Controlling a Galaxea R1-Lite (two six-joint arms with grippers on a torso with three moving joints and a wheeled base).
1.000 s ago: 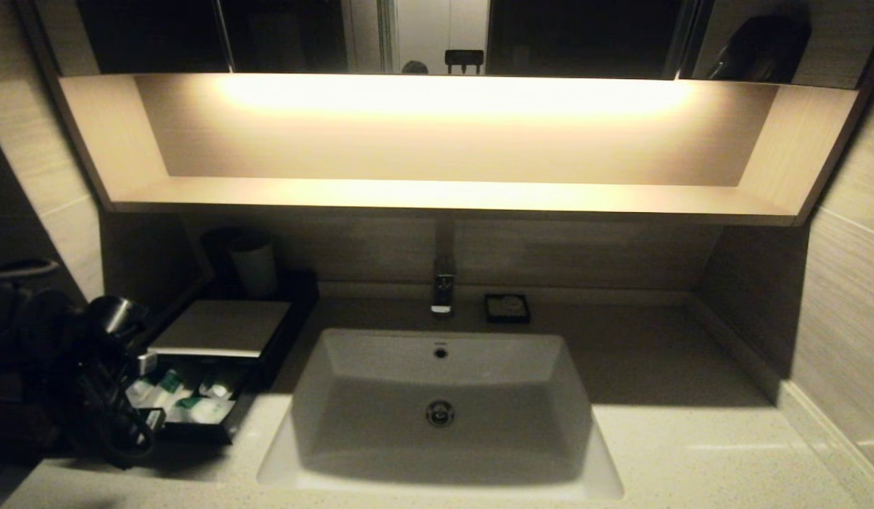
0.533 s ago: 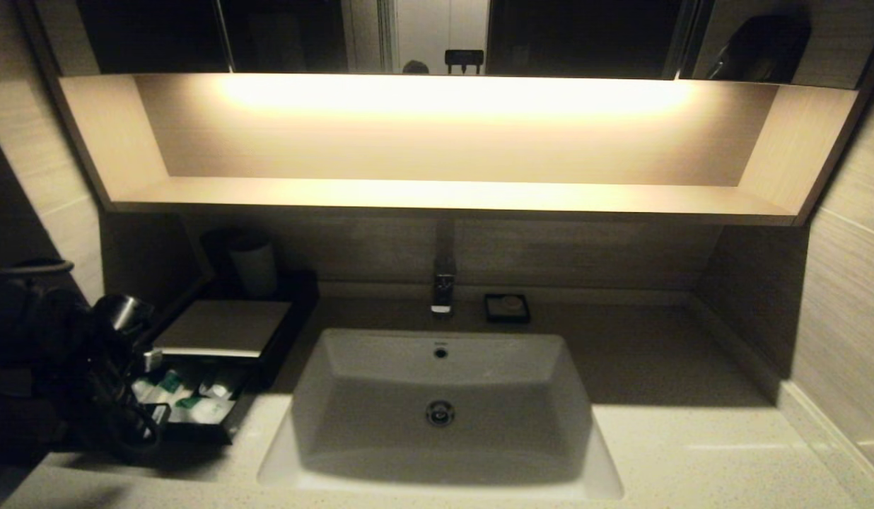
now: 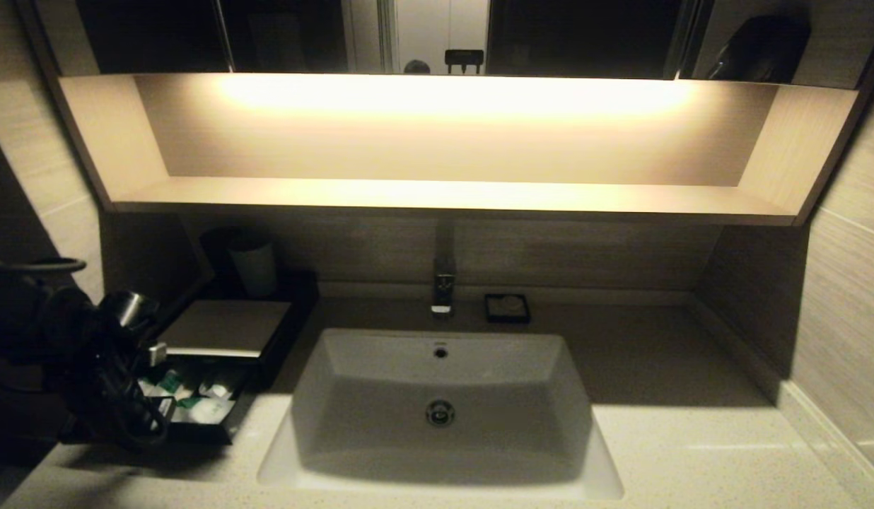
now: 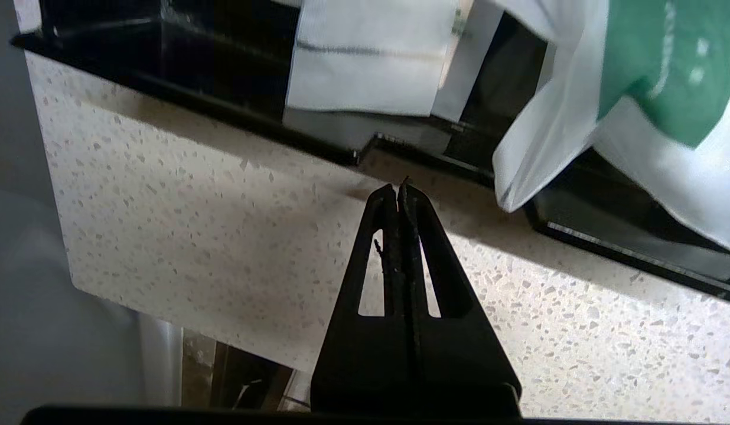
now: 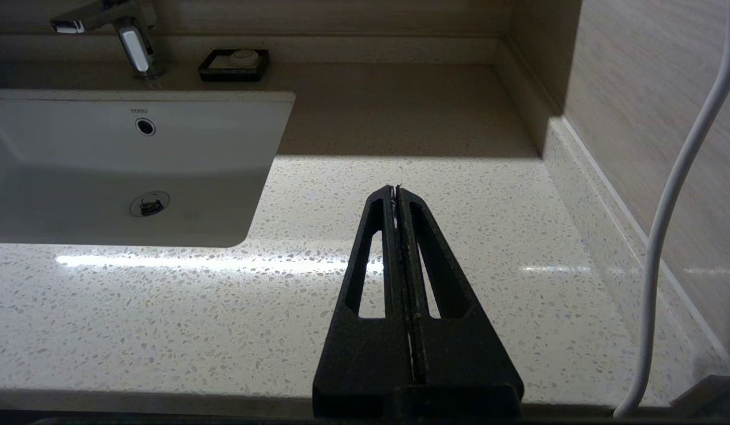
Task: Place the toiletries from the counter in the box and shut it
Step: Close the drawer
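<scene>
The speckled cream counter [image 3: 691, 452] surrounds a white sink [image 3: 440, 410], with the black box [image 3: 225, 332] at its left, drawer pulled out. The toiletries [image 3: 196, 399] lie inside the open drawer [image 4: 607, 230]. The left gripper [image 4: 398, 189], fingers pressed together and empty, sits just in front of the drawer's front edge; the right gripper [image 5: 396, 190], likewise closed and empty, hangs over bare counter right of the sink.

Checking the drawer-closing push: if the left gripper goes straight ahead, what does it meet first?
Probably the front edge of the low black box's open drawer, just beyond the shut left gripper; depth is uncertain.
</scene>
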